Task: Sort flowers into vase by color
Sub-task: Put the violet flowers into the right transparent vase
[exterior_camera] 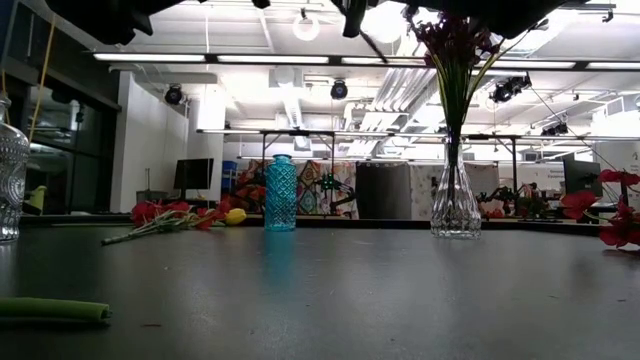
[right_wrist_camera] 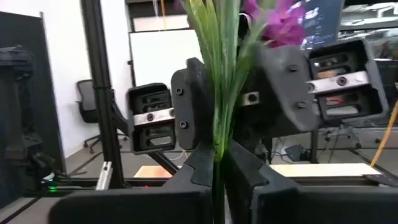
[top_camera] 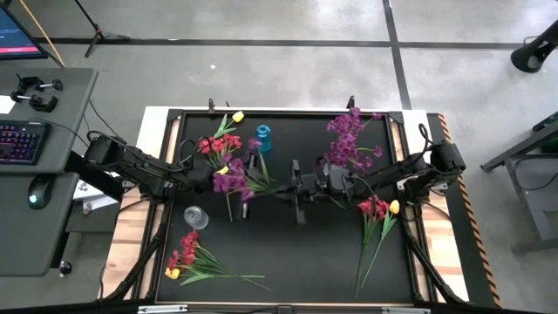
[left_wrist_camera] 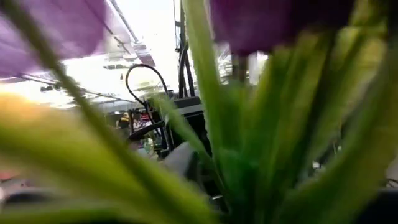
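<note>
Between both end effectors, mid-bench, the purple flower bunch (top_camera: 235, 179) is passing over: right end effector (right_wrist_camera: 217, 163) clamping its stems, left end effector's (top_camera: 209, 177) grip unreadable; releasing only once secure seems wise.

We count three vases: one blue vase (top_camera: 263, 137), one clear vase with purple flowers (top_camera: 347, 139), one empty clear vase (top_camera: 195, 217). Two arms.
</note>
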